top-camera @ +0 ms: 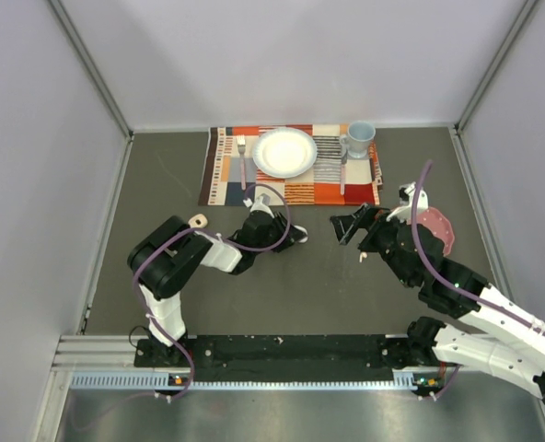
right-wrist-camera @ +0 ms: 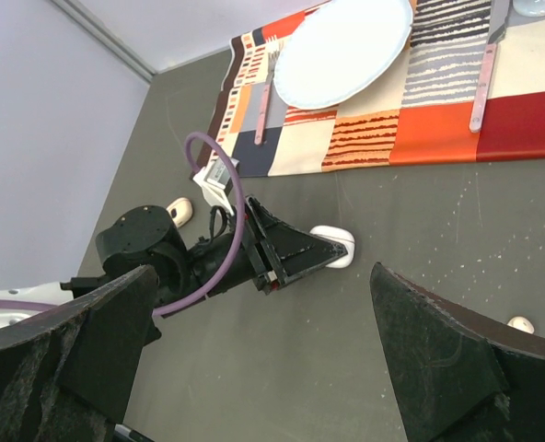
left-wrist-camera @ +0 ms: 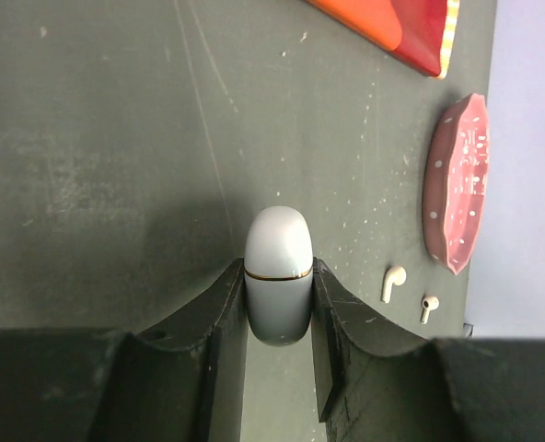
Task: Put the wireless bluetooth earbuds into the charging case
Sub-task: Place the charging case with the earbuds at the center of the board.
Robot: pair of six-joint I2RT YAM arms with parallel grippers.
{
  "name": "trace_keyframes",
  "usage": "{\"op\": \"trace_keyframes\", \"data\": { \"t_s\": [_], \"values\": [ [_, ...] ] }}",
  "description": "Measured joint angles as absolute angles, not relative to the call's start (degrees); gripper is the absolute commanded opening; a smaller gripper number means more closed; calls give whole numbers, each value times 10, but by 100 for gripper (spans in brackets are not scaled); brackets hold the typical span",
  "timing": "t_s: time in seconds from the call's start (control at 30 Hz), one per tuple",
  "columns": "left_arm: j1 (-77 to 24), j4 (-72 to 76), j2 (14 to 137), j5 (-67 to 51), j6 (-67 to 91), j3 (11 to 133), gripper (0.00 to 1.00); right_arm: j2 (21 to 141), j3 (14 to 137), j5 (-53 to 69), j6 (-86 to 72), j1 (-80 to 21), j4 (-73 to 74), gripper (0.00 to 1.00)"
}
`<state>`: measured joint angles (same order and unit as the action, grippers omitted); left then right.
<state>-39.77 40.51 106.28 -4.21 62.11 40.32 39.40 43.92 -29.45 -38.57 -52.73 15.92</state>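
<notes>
The charging case (left-wrist-camera: 278, 249) is a white rounded capsule with a thin gold seam, and its lid is closed. My left gripper (left-wrist-camera: 277, 273) is shut on its sides, low over the dark table near the middle (top-camera: 299, 236). Two white earbuds (left-wrist-camera: 393, 283) (left-wrist-camera: 428, 307) lie on the table to the case's right, apart from it. In the right wrist view only one earbud (right-wrist-camera: 521, 324) shows, by the right finger. My right gripper (top-camera: 349, 226) is wide open with nothing in it, facing the left gripper (right-wrist-camera: 291, 253) across a short gap.
A pink speckled dish (top-camera: 435, 230) lies beside the right arm. A small beige case (top-camera: 197, 221) sits behind the left arm. At the back, a striped placemat (top-camera: 226, 180) carries a white plate (top-camera: 284, 152), a fork (top-camera: 243, 157), a knife (right-wrist-camera: 482, 78) and a blue cup (top-camera: 360, 138).
</notes>
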Motion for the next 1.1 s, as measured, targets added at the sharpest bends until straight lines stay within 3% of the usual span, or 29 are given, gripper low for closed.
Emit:
{"op": "trace_keyframes", "data": {
  "t_s": [0.3,0.4,1.1],
  "values": [
    [-397,384,1063,-40,622,404,33,394,439,-295,-386,-527,159,99],
    [-396,383,1063,-37,623,404,41,394,439,-296,-386,-527,159,99],
    [-386,304,1011,9,583,403,52,394,439,-300,-387,-527,159,99]
  ]
}}
